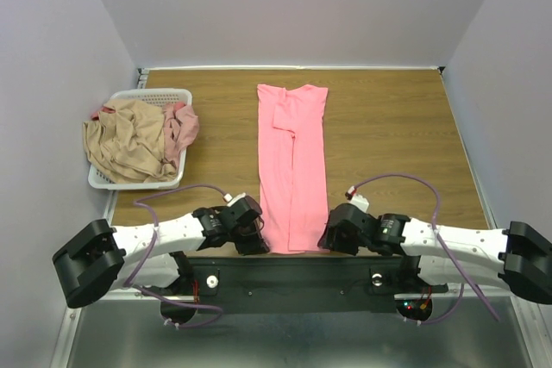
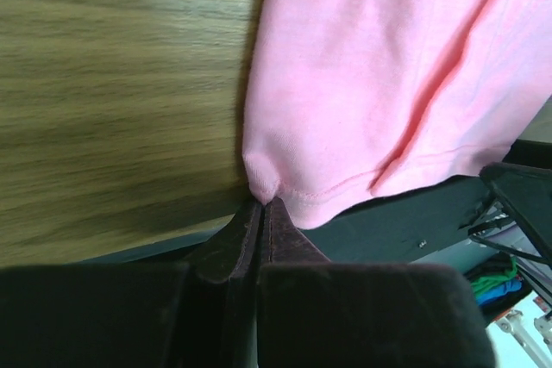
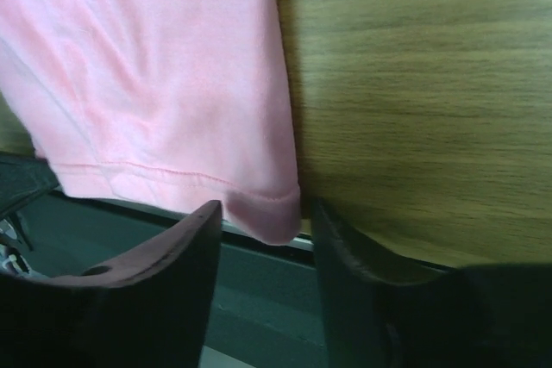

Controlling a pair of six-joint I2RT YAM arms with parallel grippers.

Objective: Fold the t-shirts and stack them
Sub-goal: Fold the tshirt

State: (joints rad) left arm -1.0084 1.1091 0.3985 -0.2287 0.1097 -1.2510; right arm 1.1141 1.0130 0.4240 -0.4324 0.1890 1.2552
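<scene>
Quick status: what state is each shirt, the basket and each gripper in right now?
Salmon shirt: folded lengthwise into a strip, flat on the table.
Basket: upright, holding two shirts.
Tan shirt: crumpled, in the basket.
Dusty pink shirt: crumpled, in the basket.
Left gripper: shut on the salmon shirt's near left hem corner.
Right gripper: open, jaws astride its near right hem corner.
</scene>
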